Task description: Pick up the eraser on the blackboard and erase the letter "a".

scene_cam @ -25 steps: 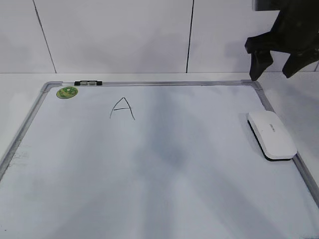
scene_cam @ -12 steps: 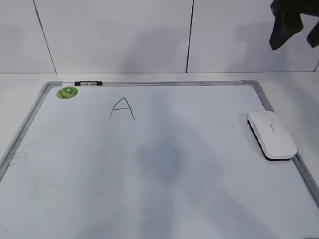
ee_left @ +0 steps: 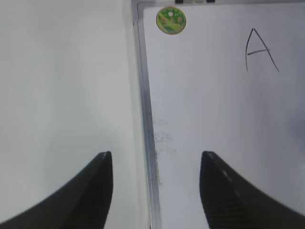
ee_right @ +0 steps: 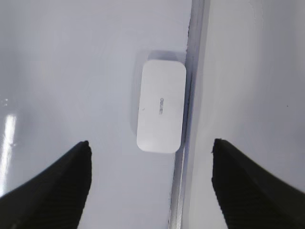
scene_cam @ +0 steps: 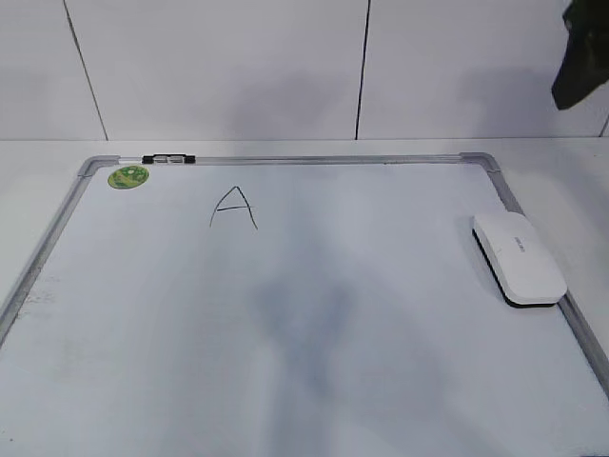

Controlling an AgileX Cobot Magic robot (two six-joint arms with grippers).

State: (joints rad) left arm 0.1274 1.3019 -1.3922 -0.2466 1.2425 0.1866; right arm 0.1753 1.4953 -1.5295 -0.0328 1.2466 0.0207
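The white eraser [scene_cam: 519, 257] lies flat on the blackboard [scene_cam: 333, 305], against its right frame. It also shows in the right wrist view [ee_right: 161, 106]. My right gripper [ee_right: 150, 143] is open and empty, high above the eraser; the exterior view shows only a dark part of it [scene_cam: 578, 67] at the top right corner. My left gripper [ee_left: 156, 155] is open and empty above the board's left frame [ee_left: 145, 119]. No lowercase "a" shows in any view. A pointed capital "A" [scene_cam: 234, 207] is drawn at the board's upper left and also shows in the left wrist view [ee_left: 259, 50].
A round green sticker [scene_cam: 127, 176] sits in the board's far left corner, with a small black-and-silver clip [scene_cam: 168, 159] on the top frame beside it. A white tiled wall [scene_cam: 238, 67] stands behind the board. White tabletop [ee_left: 62, 86] lies left of the board.
My right gripper has risen up and to the right, from near the board's far right corner to the top right edge of the exterior view. The eraser has not moved.
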